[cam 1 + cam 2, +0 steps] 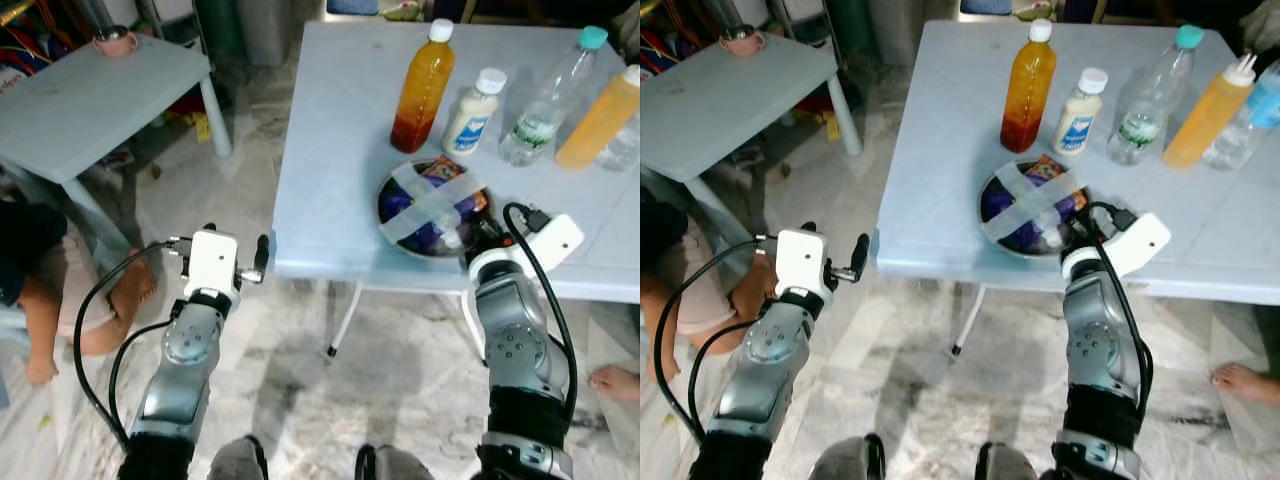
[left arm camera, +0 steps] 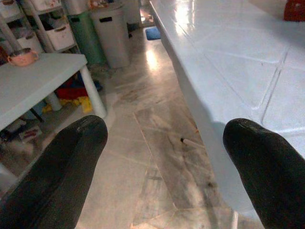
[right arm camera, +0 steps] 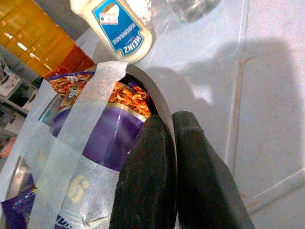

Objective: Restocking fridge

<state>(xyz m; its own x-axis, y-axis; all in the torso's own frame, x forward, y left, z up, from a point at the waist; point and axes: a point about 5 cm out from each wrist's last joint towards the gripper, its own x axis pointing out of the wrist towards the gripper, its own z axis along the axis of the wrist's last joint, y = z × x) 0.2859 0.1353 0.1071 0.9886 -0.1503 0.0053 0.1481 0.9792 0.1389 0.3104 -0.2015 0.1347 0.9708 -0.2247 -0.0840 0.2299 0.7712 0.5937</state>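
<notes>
Pale blue table (image 1: 330,180), near edge. On it: steel bowl (image 1: 385,205), taped over packets, near the front edge. Behind the bowl, a row: orange bottle (image 1: 422,88), mayo bottle (image 1: 472,115), clear bottle (image 1: 545,100), yellow bottle (image 1: 598,120). Second, smaller table (image 1: 90,100) to the left carries a pink cup (image 1: 113,40). Marble floor (image 1: 290,370) below.

bright even indoor light, glare on table (image 2: 224,52), soft shadows, slight blur

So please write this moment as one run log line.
right gripper: shut on bowl rim | left gripper: open, beside table | bottles: untouched
</notes>
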